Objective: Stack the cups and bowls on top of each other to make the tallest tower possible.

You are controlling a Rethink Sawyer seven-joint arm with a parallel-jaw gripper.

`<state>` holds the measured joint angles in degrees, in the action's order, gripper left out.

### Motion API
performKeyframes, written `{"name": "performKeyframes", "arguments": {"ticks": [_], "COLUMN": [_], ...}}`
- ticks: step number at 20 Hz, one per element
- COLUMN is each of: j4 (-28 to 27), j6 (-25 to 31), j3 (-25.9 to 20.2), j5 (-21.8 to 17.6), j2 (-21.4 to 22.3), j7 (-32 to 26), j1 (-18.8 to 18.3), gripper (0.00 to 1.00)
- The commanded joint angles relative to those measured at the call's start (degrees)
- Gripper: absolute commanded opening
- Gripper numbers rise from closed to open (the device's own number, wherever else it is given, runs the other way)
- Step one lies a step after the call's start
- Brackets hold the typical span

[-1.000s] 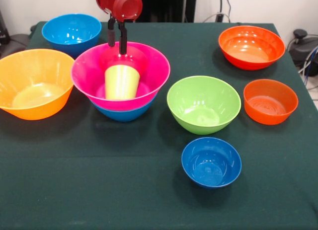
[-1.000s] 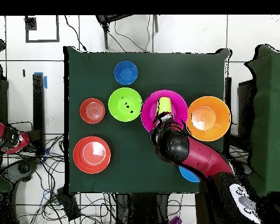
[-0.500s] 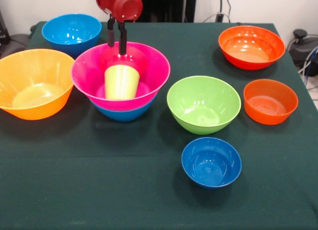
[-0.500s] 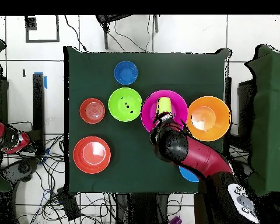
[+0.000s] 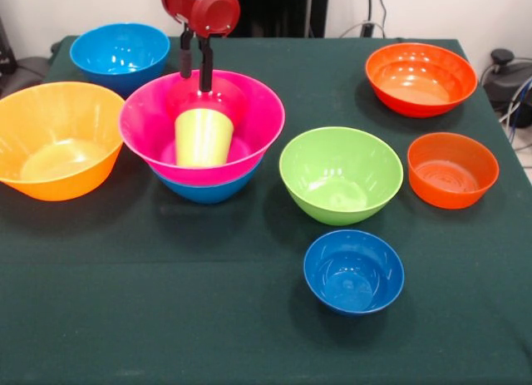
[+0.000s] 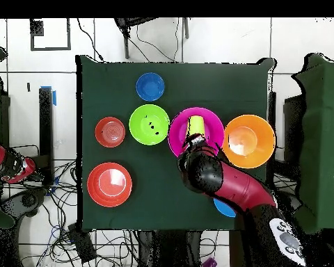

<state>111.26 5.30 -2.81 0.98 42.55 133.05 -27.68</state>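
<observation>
Tower (image 5: 202,144), partial: large pink bowl (image 5: 249,111) nested in a medium blue bowl (image 5: 205,191), whose rim alone shows beneath it; lime-green cup (image 5: 203,137) lying on its side inside the pink bowl, towards its front.

Gripper (image 5: 195,62): hangs over the far rim of the pink bowl, behind the cup; two dark fingers (image 5: 204,66) point down, opened wide, holding nothing. In the overhead view the red and black arm (image 6: 225,184) covers that part of the bowl.

Loose bowls on the green tablecloth (image 5: 166,302):
- large orange bowl (image 5: 58,140), just beside the pink bowl
- blue bowl (image 5: 120,54), behind the two
- green bowl (image 5: 341,175), near the table's middle
- small blue bowl (image 5: 353,271), in front of the green one
- red-orange bowl (image 5: 452,169), beside the green one
- larger red-orange bowl (image 5: 421,77), behind it

All stand upright and empty.
</observation>
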Motion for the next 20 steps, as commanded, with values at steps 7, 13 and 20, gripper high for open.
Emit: {"name": "performKeyframes", "arguments": {"ticks": [7, 13, 20], "j4": [-1.07, -1.1, -0.98], "j6": [6.57, 7.5, 8.66], "j3": [-0.54, -0.36, 0.09], "j5": [1.44, 1.65, 1.73], "j2": [-3.01, -2.47, -1.55], "j7": [5.11, 4.94, 5.03], "j1": [3.59, 3.86, 4.27], "gripper": [1.0, 1.0, 1.0]}}
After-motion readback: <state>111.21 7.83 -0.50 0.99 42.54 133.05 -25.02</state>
